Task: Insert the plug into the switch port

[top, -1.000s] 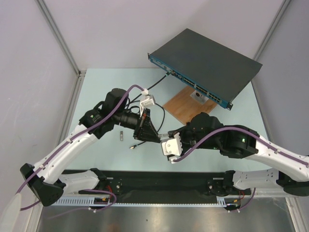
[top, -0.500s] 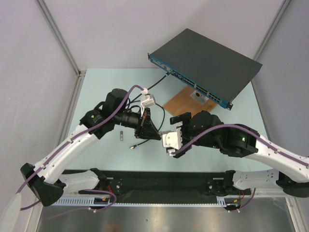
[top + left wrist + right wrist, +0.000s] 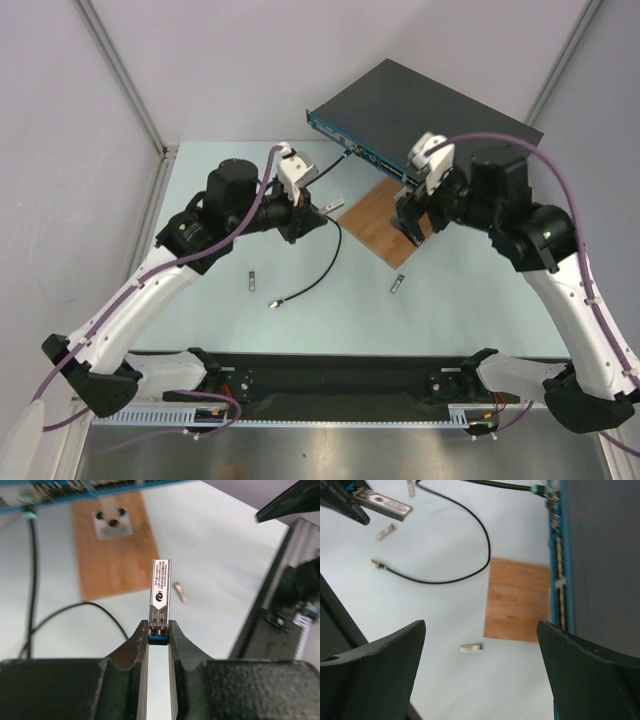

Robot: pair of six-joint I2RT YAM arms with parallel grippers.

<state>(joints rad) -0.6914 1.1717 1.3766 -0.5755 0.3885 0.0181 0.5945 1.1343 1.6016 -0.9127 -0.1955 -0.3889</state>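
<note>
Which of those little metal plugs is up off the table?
The plug pinched in the left tool. The loose plug near the wooden board and the other loose plug by the cable end both lie flat on the table.

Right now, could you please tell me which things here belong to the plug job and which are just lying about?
Belongs to the job: plug, gripped by the left claw; switch.
Just lying about: wooden board; black cable; metal piece left of the cable; metal piece beside the board.
</note>
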